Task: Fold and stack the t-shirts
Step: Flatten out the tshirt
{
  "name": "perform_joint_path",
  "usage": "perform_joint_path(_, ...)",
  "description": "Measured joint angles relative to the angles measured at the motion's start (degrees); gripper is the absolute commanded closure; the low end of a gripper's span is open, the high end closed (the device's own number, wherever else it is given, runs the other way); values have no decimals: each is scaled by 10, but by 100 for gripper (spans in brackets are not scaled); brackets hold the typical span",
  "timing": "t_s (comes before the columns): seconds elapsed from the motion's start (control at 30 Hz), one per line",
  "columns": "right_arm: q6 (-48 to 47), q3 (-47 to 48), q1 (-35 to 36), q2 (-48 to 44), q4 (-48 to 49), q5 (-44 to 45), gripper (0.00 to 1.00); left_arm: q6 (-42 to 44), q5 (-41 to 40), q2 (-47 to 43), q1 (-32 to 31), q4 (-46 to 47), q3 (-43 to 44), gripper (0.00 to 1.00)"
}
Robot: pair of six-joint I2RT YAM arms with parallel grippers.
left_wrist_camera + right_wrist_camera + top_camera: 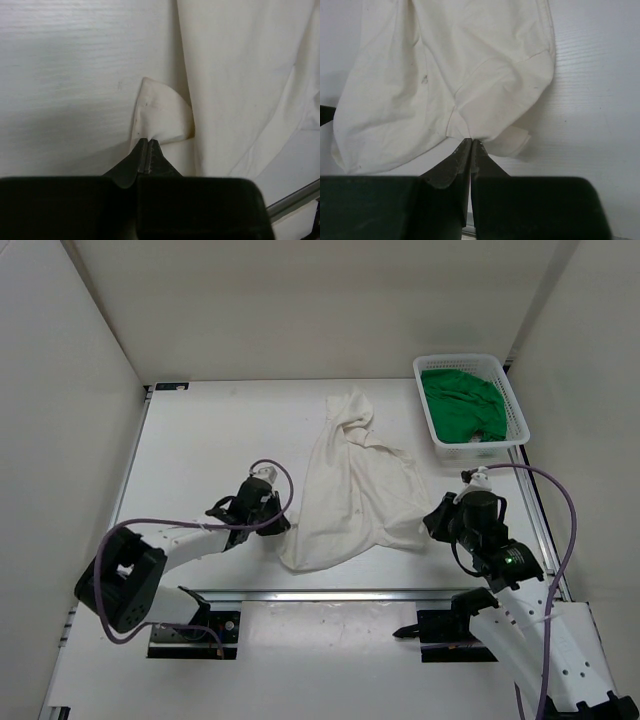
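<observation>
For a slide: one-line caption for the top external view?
Left fingers and right fingers pinch opposite sides of the crumpled white t-shirt; green t-shirt sits in the mesh basket.

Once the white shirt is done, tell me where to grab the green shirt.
Pinch a raised wrinkle near the middle of the green shirt, coming straight down from above. It lies bunched inside the basket, whose walls would likely block any sideways approach.

A white table [220, 440] carries two things — a crumpled white t-shirt [355, 490] lying spread near its middle, and a white mesh basket [517, 412] at the far right corner, apart from the shirt.
</observation>
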Motion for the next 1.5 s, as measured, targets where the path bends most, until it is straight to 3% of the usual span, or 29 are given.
perform_joint_path(0.17,0,-6,-1,3,10,-9,100,1,-18,-116,71,-68,11,100)
perform_joint_path(0.27,0,-9,-3,8,18,-24,100,14,-16,-215,180,-135,59,100)
perform_joint_path(0.33,1,-15,-5,7,24,-32,100,30,-17,-273,270,-168,104,92)
perform_joint_path(0.4,2,-17,-4,7,25,-38,100,44,-23,-319,326,-180,116,71)
perform_joint_path(0.43,5,-17,3,7,27,-41,100,50,-28,-365,335,-198,93,47)
perform_joint_path(0.47,7,-17,7,7,28,-41,100,55,-28,-375,331,-209,78,32)
perform_joint_path(0.5,10,-18,16,6,28,-37,100,56,-37,-381,321,-212,54,19)
perform_joint_path(0.53,12,-19,26,5,28,-33,100,54,-41,-383,317,-224,32,14)
perform_joint_path(0.63,19,-19,56,1,26,-27,100,52,-39,-361,326,-269,-4,15)
perform_joint_path(0.87,25,-31,52,-2,32,-35,100,47,-32,-343,375,-260,-12,48)
perform_joint_path(1.03,25,-35,50,-1,40,-47,100,29,-7,-358,429,-231,-66,55)
perform_joint_path(1.13,25,-38,51,-1,46,-54,100,11,19,-334,487,-204,-108,37)
perform_joint_path(1.2,24,-42,52,-1,51,-56,100,-6,27,-311,495,-187,-123,30)
perform_joint_path(1.3,24,-46,55,-1,56,-59,100,-27,28,-287,447,-157,-123,17)
perform_joint_path(1.37,24,-49,56,-1,59,-65,99,-35,13,-286,400,-146,-115,18)
perform_joint_path(1.47,24,-50,55,2,64,-73,100,-33,2,-261,361,-127,-88,46)
perform_joint_path(1.5,23,-50,55,3,65,-76,100,-31,0,-241,364,-118,-80,48)
